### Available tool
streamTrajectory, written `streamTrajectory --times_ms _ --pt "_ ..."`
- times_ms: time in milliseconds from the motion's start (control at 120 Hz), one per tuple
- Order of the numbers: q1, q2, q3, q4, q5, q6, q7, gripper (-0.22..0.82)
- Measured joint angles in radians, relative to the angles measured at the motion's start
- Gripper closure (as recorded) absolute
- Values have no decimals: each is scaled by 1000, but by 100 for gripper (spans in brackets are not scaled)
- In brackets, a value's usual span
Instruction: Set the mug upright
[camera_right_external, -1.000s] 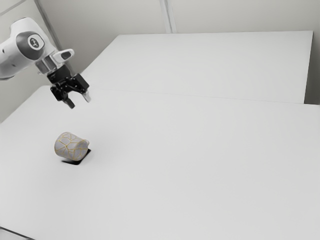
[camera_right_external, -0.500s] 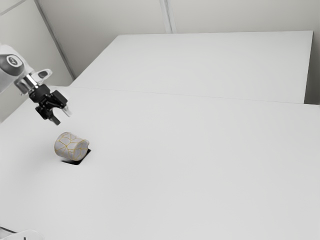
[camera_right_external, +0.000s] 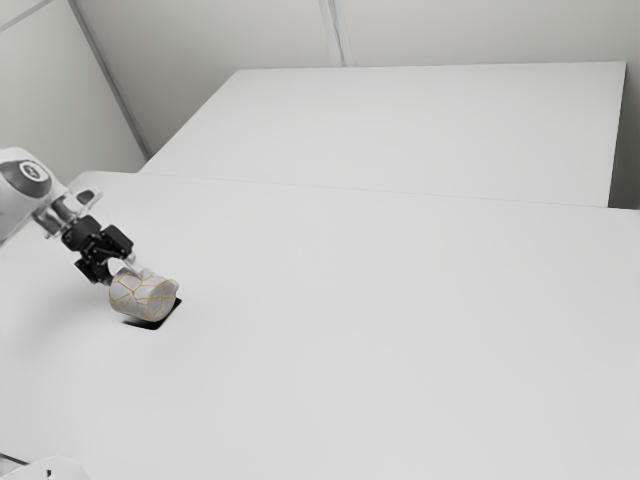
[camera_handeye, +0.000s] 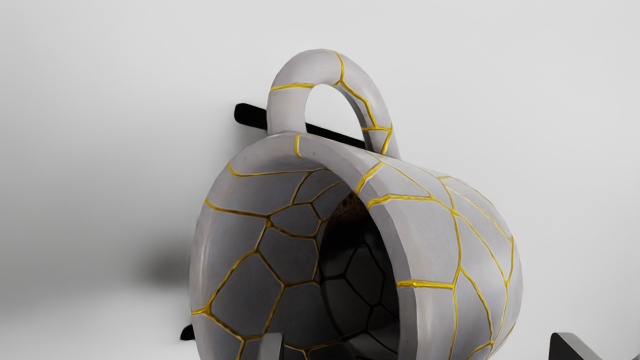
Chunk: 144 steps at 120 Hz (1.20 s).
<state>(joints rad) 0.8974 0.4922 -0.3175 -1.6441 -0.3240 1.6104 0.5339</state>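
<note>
The grey mug with gold crack lines (camera_right_external: 143, 298) lies on its side in the exterior view. My gripper (camera_right_external: 125, 272) is low at the mug's upper-left side there, fingers apart. In the wrist view the mug (camera_handeye: 455, 235) shows its mouth and its looped handle. The gripper (camera_handeye: 417, 346) stands open in that view: one fingertip overlaps the mouth, and the other is beyond the outer wall. Whether either finger touches the mug I cannot tell.
A flat black piece (camera_right_external: 150, 324) lies partly under the mug on the white table (camera_right_external: 380, 340). A second white surface (camera_right_external: 430, 130) stands behind the table. Part of a white object (camera_right_external: 52, 470) shows at the exterior view's lower left.
My gripper has come down from above, first toward the exterior view's left and then down to the mug, with its fingers still apart. The mug has not moved.
</note>
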Motion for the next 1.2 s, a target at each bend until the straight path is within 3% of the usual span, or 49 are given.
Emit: streamTrajectory --times_ms 200,450,650,800,1025,1200 --pt "0 -28 -10 -61 -36 31 20 6" --pt "-3 -88 -35 -106 -48 43 35 21" --pt "-6 -110 -75 -118 -50 46 32 54" --pt "-7 -109 -88 -131 -55 48 24 69" --pt "-9 -136 -98 -145 -51 51 11 77" --pt "-93 -269 -97 -201 -29 79 -5 78"
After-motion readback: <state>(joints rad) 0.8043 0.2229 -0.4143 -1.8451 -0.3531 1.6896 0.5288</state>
